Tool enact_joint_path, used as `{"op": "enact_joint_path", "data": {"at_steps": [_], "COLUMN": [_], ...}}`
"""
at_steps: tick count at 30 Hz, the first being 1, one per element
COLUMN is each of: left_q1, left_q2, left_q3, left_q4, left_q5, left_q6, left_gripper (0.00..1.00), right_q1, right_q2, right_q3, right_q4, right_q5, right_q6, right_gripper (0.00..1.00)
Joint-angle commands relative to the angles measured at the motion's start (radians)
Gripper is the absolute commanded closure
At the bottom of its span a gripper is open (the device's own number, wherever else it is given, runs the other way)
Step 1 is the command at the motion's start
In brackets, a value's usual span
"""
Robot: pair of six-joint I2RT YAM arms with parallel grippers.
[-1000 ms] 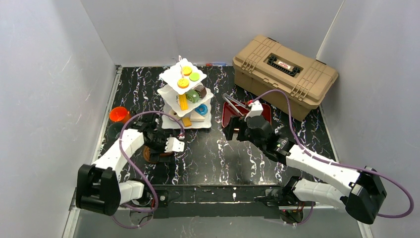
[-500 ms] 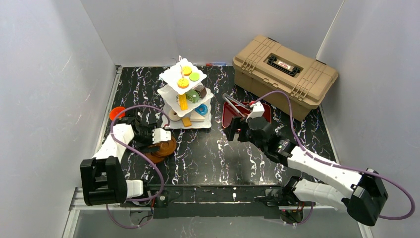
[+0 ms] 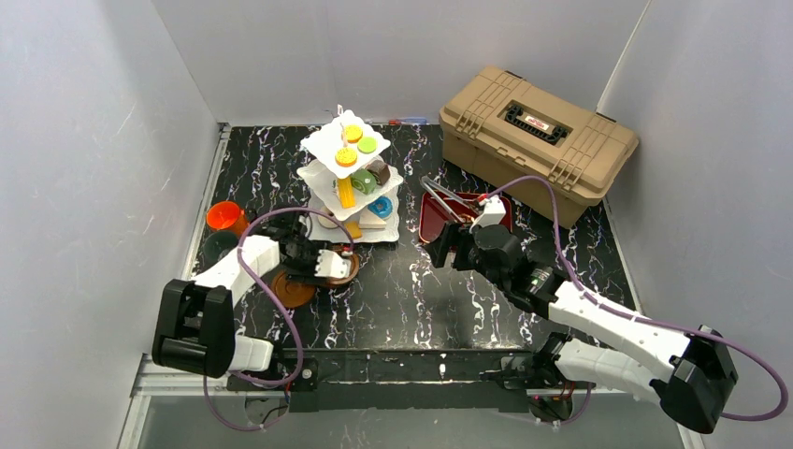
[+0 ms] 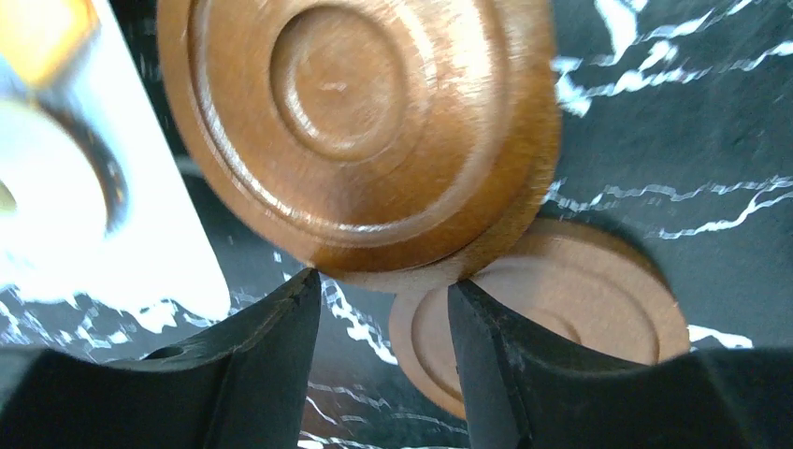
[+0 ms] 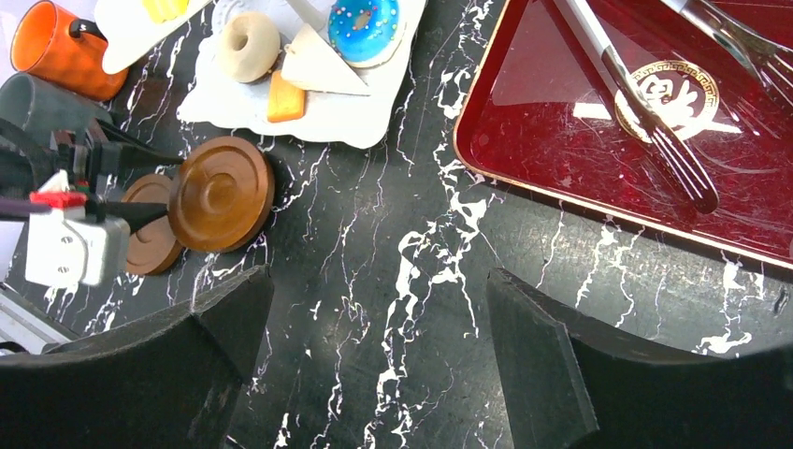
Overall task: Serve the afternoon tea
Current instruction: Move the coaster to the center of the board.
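Observation:
My left gripper (image 3: pixel 334 269) is half open against the rim of a brown saucer (image 3: pixel 348 266), just in front of the white three-tier stand (image 3: pixel 351 178) that carries the toy pastries. In the left wrist view this saucer (image 4: pixel 360 131) fills the top, with a second saucer (image 4: pixel 580 309) lying flat on the table behind it. The second saucer (image 3: pixel 292 291) lies left of the first one. The orange cup (image 3: pixel 225 216) and the dark cup (image 3: pixel 217 245) stand at the left edge. My right gripper (image 3: pixel 447 247) is open and empty over the table's middle (image 5: pixel 374 318).
A red tray (image 3: pixel 472 208) with metal tongs (image 5: pixel 645 112) lies behind my right gripper. The tan toolbox (image 3: pixel 538 140) stands at the back right. The stand's bottom plate (image 5: pixel 318 117) holds a donut, a blue pastry and wedges.
My left gripper has taken the top saucer off the other one and moved it right, toward the stand's front. The right arm has hardly moved.

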Motion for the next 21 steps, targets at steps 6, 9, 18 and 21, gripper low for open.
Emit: {"op": "enact_joint_path", "data": {"at_steps": [6,9,18,21], "left_q1": [-0.199,-0.252,-0.332,-0.332], "left_q2": [0.037,0.060,0.021,-0.028], "left_q3": [-0.011,0.002,0.122,0.124], "left_q4": [-0.050,-0.063,-0.250,-0.277], "left_q5": [-0.010,-0.026,0.001,0.018], "left_q6": [-0.036,-0.031,-0.113,-0.160], "left_gripper": [0.50,0.49,0.45,0.43], "right_q1": [0.004,0.004,0.004,0.004], "right_q2": [-0.050,-0.060,-0.078,-0.058], "right_q3": [-0.025,-0.031,-0.043,-0.053], "right_q4": [0.025,0.019,0.010,0.031], "right_q5": [0.034,0.042,0.051,0.052], "right_q6": [0.026,0.029,0.032,0.033], "right_gripper": [0.09,0.09,0.09,0.11]}}
